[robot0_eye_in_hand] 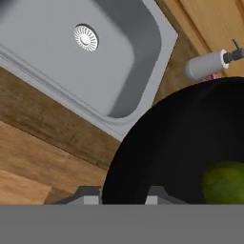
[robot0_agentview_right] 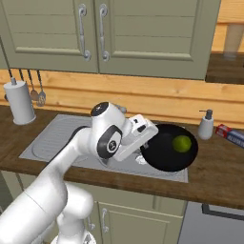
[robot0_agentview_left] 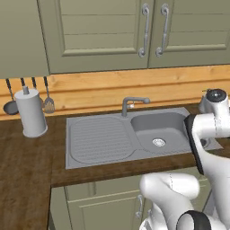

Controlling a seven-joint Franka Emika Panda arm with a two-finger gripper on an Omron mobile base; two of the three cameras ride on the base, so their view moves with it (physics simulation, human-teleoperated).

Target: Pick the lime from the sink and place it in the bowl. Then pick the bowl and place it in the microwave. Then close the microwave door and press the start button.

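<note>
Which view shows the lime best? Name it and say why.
The right base view: the lime sits whole and unobstructed inside the black bowl, which the tool grips at its rim. The hand view catches the lime dim and cut off at the bottom. In the left base view I cannot make it out.

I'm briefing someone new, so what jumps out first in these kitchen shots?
The black bowl with the lime inside, held up by its rim in the gripper at the right end of the sink. Behind it, a white soap dispenser stands on the wooden counter.
</note>
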